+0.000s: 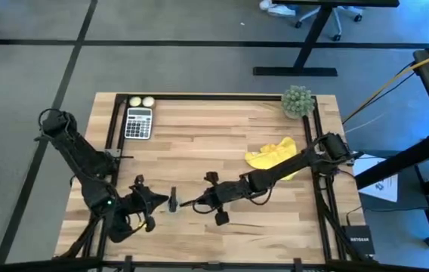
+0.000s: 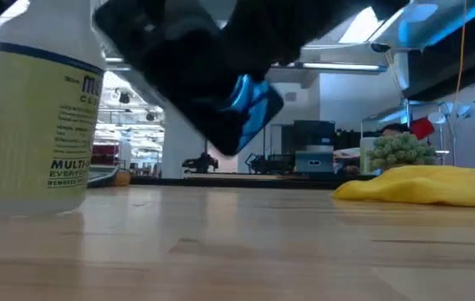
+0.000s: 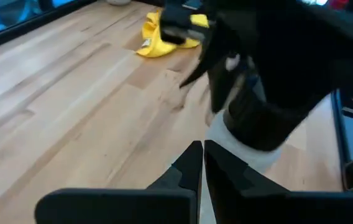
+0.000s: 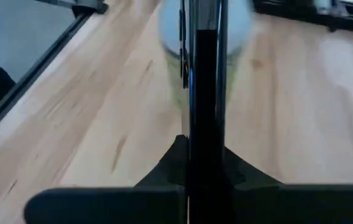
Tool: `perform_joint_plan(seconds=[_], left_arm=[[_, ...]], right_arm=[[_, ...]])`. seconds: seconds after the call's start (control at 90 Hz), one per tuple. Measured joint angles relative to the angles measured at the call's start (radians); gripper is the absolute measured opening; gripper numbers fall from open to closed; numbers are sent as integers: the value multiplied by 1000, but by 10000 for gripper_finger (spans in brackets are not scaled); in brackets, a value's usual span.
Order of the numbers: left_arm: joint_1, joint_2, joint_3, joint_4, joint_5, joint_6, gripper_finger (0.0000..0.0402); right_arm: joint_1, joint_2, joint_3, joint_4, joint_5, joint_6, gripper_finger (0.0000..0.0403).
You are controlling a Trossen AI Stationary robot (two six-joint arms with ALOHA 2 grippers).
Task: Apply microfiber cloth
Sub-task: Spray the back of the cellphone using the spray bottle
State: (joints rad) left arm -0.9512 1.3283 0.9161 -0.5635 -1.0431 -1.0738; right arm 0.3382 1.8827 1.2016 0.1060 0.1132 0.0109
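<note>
Over on the right half of the table (image 1: 199, 140) lies the microfiber cloth (image 1: 273, 156), bright yellow and rumpled, with the right arm's forearm passing over its near edge. The right tool (image 1: 185, 202) reaches toward the middle near the front edge, its fingers clamped on a thin black smartphone (image 4: 204, 93) held edge-on, the slab running straight up between the fingers in the right wrist view. The left tool (image 1: 163, 202) sits just beside it, front left of centre, fingers drawn almost together; it holds nothing, though a spray bottle (image 2: 43, 109) stands just beside it. At table height the white, labelled bottle stands on the wood. A calculator (image 1: 138, 122) and a small green plant (image 1: 297, 101) sit along the far edge.
</note>
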Motion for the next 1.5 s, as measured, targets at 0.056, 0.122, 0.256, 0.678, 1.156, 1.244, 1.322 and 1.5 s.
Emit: perform_joint_plan(seconds=[0.056, 0.122, 0.256, 0.678, 1.156, 1.244, 1.322, 1.5], left_arm=[[-5, -6, 0, -2, -2, 7, 0], [-10, -7, 0, -2, 4, 25, 0], [-12, -7, 0, -5, 64, 77, 0], [-6, -84, 0, -161, 121, -47, 0], [-40, -151, 0, -241, 277, -116, 0], [-37, -160, 0, -253, 165, -101, 0], [-36, -164, 0, -272, 100, -100, 0], [-34, -164, 0, -267, 7, -92, 0]], right_arm=[[-1, -18, 1, -10, 3, 2, 3], [-7, -34, 1, -3, 7, -6, 3], [-13, -55, 1, -15, 11, -20, 3], [-21, -62, 0, -44, 53, -20, 9], [-27, -11, 1, 0, 52, -16, 5], [-27, 14, 0, 16, 32, -14, 5], [-25, 26, 0, 9, 25, -10, 5], [-25, 28, 0, 1, 25, 0, 5]])
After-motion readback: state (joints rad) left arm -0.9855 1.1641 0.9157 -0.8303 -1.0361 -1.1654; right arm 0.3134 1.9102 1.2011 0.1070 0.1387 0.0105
